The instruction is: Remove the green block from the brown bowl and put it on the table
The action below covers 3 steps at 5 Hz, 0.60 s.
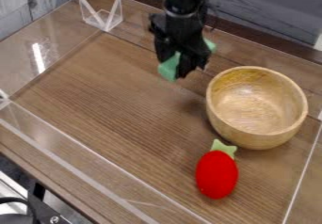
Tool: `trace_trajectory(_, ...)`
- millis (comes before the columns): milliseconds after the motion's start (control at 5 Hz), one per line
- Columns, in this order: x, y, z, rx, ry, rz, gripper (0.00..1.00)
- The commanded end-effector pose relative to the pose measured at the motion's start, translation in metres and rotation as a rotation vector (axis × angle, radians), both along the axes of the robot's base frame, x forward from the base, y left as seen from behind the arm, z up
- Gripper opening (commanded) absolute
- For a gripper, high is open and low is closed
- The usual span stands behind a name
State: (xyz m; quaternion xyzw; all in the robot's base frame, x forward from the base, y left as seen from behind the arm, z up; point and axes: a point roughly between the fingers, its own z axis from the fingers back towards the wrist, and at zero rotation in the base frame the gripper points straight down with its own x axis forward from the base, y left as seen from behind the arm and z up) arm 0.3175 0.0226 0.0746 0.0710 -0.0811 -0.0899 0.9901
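1. Gripper [185, 61], one, looks closed around our one green block [169, 70], though dark fingers hide much of it.
2. We have the block out of our one brown bowl [257, 113], which sits at four o'clock from the tool.
3. One red toy [217, 175] lies towards half past five.
4. We judge only lowering and release onto our one table [94, 105] remain; contact there we can't tell.
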Motion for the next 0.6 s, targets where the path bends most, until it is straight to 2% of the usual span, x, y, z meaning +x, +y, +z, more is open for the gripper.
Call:
trace_trajectory(0,0.006,0.007,0.017,-0.004,-0.047,0.091,0.00)
trace_trajectory(400,0.008,0.032,0.005,-0.016,-0.042,0.117,0.00)
